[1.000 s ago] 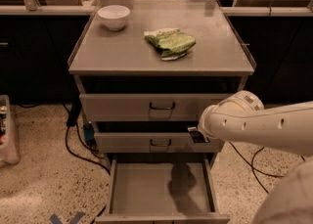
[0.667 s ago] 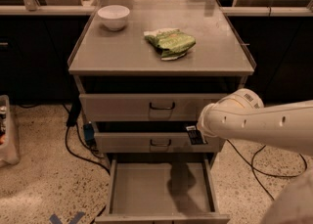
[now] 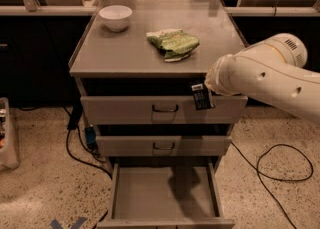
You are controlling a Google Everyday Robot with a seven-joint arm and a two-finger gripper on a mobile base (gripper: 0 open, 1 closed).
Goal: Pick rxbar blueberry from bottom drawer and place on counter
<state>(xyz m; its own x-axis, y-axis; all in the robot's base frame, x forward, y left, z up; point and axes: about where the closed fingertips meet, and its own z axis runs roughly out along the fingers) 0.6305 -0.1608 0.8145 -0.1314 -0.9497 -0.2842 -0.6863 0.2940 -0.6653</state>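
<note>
The rxbar blueberry [image 3: 201,96], a small dark bar with pale lettering, hangs in the air in front of the top drawer's right end. My gripper [image 3: 205,88] is shut on its upper end and is mostly hidden behind my white arm [image 3: 260,75], which reaches in from the right. The bar is just below the level of the counter [image 3: 125,50], off its front right edge. The bottom drawer [image 3: 165,193] is pulled open below, its grey floor bare with the arm's shadow on it.
A green-and-white snack bag [image 3: 173,42] lies on the counter's middle right and a white bowl [image 3: 115,17] at its back left. The two upper drawers [image 3: 164,109] are nearly closed. Cables [image 3: 280,165] lie on the floor right and left. A pale bin [image 3: 7,138] stands far left.
My arm has risen from the middle drawer's level to the top drawer's level, carrying the dark bar up with it. The cabinet looks no closer in the view.
</note>
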